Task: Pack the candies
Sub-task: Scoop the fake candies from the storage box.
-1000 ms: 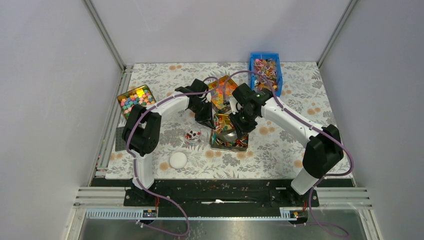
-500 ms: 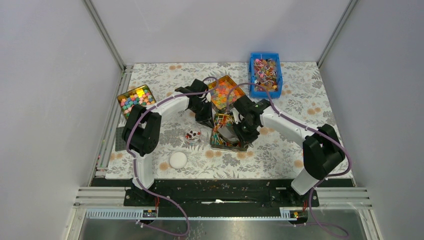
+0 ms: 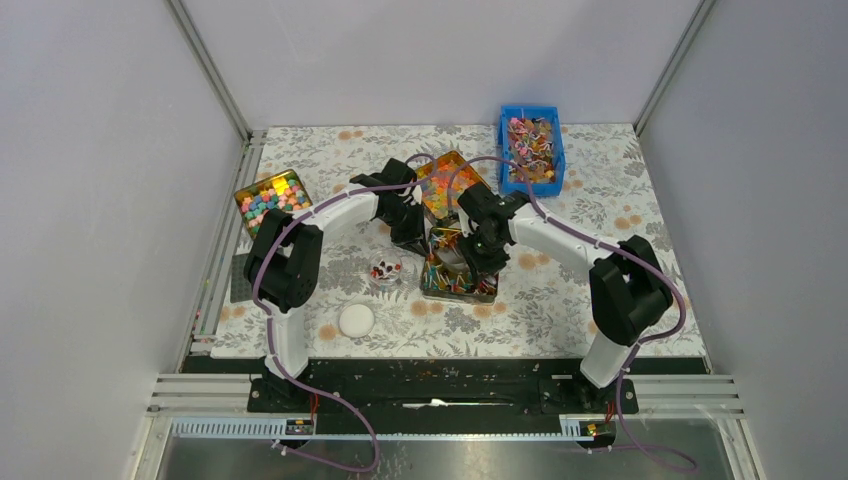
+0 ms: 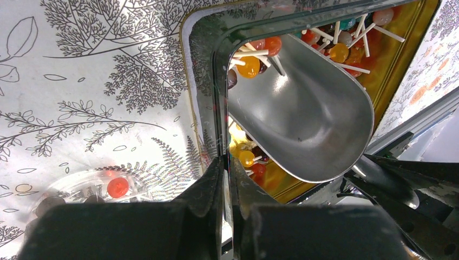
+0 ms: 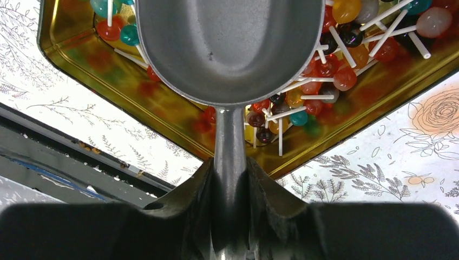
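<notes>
The candies [image 5: 325,70] are small round sweets on thin white sticks, lying in an open gold tin [image 5: 162,92] at the table's middle [image 3: 440,285]. My right gripper [image 5: 230,168] is shut on the handle of a metal scoop [image 5: 227,49], whose bowl sits low inside the tin. The bowl [image 4: 303,119] looks bare, with candies [image 4: 251,65] at its far lip. My left gripper [image 4: 227,168] is shut on the tin's left wall [image 4: 203,81], pinching the thin rim edge. From above, the left gripper [image 3: 410,235] and right gripper [image 3: 480,250] flank the tin.
A blue bin [image 3: 531,148] full of different candies stands at the back right. A tin of orange pieces [image 3: 445,185] lies behind the gold tin. A tin of cube sweets [image 3: 272,197] is far left. A small clear dish [image 3: 385,269] and a white lid [image 3: 356,320] lie front left.
The right arm has lowered, bringing the scoop down into the gold tin. The left arm has stayed put, its jaws tightening on the tin's rim.
</notes>
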### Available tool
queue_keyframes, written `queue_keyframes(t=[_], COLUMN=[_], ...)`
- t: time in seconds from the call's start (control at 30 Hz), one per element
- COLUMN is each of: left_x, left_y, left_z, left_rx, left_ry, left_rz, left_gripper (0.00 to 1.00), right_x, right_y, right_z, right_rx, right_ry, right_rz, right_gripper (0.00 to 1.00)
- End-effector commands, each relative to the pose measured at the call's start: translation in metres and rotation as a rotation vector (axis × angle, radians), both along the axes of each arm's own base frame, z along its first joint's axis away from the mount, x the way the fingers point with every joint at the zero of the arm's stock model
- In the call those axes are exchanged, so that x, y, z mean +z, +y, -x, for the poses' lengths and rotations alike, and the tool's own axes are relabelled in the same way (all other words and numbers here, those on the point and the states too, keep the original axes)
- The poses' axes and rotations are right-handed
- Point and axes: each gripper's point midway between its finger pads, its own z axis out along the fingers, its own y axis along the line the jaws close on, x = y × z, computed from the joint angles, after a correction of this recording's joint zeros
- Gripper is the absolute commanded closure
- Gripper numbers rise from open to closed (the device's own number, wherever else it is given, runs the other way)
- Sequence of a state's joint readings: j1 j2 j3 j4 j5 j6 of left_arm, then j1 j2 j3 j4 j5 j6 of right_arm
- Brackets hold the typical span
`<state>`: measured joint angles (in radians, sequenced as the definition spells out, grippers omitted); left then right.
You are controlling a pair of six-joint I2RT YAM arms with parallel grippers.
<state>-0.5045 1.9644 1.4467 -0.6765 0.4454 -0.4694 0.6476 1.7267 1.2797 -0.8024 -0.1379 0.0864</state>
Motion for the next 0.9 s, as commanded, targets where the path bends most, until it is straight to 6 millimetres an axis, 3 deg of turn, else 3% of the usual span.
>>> queue_keyframes(t=[0.0,0.43,0.87], left_x=[-0.002,-0.001,0.006], left_y=[-0.011,-0.013,-0.011], left_z=[0.004,0.004,0.005], left_rx=[-0.028,-0.035,-0.039], left_ry=[0.014,0.010,-0.006], left_rz=[0.024,0.021,0.022], left_gripper=[0.97,0.98,0.98], right_x=[0.005,-0.014,-0.023], right_y=[0.008,0.014,0.014], right_z=[-0.010,-0.018,-0.018], right_rx=[-0.005,0.010,0.029], right_ry=[-0.021,-0.202,-0.208], right_rz=[0.001,-0.134,-0.134], right_gripper=[1.00,1.00,1.00])
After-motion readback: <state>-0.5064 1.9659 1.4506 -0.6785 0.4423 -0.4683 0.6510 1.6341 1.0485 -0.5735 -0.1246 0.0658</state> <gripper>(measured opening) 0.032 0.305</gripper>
